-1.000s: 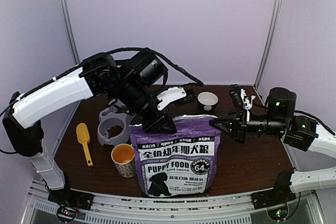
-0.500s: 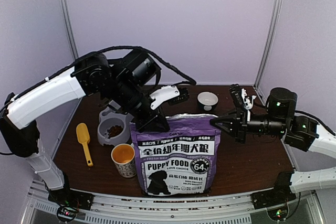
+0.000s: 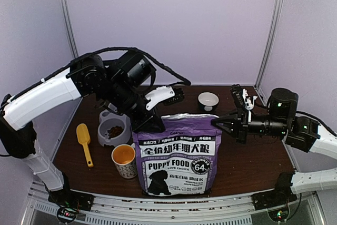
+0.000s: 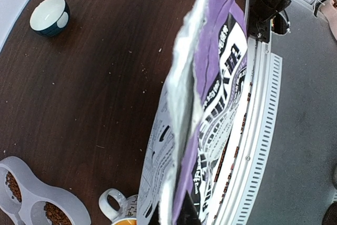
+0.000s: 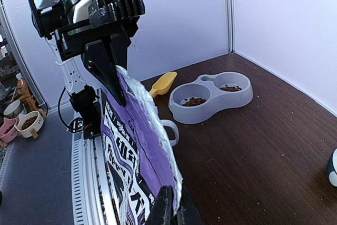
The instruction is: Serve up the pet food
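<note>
The pet food (image 3: 114, 129), small brown dry pellets, lies in a pale grey plastic double bowl (image 3: 103, 138) on the dark wood-grain table (image 3: 247, 162), just left of the bag (image 3: 176, 156). This glossy purple bag stands upright with a crinkled silvery top edge. A white band carries Chinese characters, with "PUPPY FOOD", a "64" badge and a dog picture below. The left gripper (image 3: 154, 126) is clamped tight on the bag's top left corner, and the right gripper (image 3: 217, 123) on its top right corner.
</note>
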{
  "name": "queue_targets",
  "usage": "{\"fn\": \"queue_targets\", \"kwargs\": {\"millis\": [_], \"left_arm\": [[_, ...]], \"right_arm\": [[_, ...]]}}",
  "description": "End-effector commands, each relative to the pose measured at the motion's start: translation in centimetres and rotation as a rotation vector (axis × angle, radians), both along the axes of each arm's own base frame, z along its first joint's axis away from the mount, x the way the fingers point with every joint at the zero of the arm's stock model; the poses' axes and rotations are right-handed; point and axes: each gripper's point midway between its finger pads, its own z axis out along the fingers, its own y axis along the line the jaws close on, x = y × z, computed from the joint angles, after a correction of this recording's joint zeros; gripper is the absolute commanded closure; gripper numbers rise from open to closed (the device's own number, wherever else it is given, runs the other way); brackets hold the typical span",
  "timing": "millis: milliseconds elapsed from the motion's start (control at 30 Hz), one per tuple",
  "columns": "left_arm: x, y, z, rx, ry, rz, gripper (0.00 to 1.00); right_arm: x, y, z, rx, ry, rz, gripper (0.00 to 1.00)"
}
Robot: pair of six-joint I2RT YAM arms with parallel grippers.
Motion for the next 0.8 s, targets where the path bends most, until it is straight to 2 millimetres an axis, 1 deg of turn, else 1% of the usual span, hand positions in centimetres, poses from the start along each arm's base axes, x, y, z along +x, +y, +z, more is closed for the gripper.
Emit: {"fn": "queue_targets", "kwargs": {"millis": [0, 67, 133, 167, 233, 333, 400, 467, 567, 633, 667, 700, 733, 767], "left_arm": [[0.5, 1.7, 1.0, 0.001, -0.029, 0.037, 1.00], [0.8, 2.1, 0.9, 0.009, -0.035, 0.050, 1.00], [1.0, 2.4, 0.9, 0.013, -0.041, 0.062, 0.75], [1.0, 2.4, 1.1, 0.007, -0.043, 0.063, 0.68], [1.1, 1.8, 1.5, -0.020, -0.042, 0.063, 0.64], [0.6, -0.3, 1.7, -0.077, 0.017, 0.032, 0.58], [0.1, -1.9, 1.4, -0.103, 0.064, 0.004, 0.59], [-0.1, -3.4, 1.1, -0.120, 0.081, -0.024, 0.63], [0.0, -5.0, 0.9, -0.131, 0.093, -0.046, 0.69], [0.1, -5.8, 1.2, -0.145, 0.094, -0.056, 0.71], [0.2, -6.3, 1.5, -0.163, 0.093, -0.062, 0.75], [0.1, -6.6, 1.7, -0.180, 0.100, -0.070, 0.85], [0.1, -7.0, 1.9, -0.194, 0.104, -0.077, 1.00], [0.0, -7.2, 2.0, -0.204, 0.106, -0.080, 1.00]], "right_arm": [[0.6, -0.8, 0.7, 0.014, -0.025, -0.045, 1.00], [0.5, -0.8, 0.8, 0.015, -0.026, -0.046, 1.00], [0.5, -0.8, 0.7, 0.014, -0.025, -0.045, 1.00], [0.5, -0.8, 0.8, 0.015, -0.025, -0.043, 1.00], [0.4, -0.8, 0.8, 0.015, -0.024, -0.041, 1.00], [0.2, -0.8, 1.0, 0.018, -0.023, -0.034, 1.00], [0.2, -0.8, 1.2, 0.022, -0.024, -0.034, 1.00], [0.2, -0.8, 1.1, 0.021, -0.022, -0.032, 1.00], [0.0, -0.8, 1.1, 0.021, -0.016, -0.024, 1.00], [0.0, -0.8, 1.0, 0.022, -0.014, -0.022, 1.00], [0.0, -0.8, 1.0, 0.022, -0.014, -0.022, 1.00], [0.0, -0.8, 1.0, 0.024, -0.014, -0.022, 1.00], [0.0, -0.8, 0.9, 0.025, -0.014, -0.022, 1.00], [0.0, -0.8, 0.9, 0.027, -0.014, -0.022, 1.00]]}}
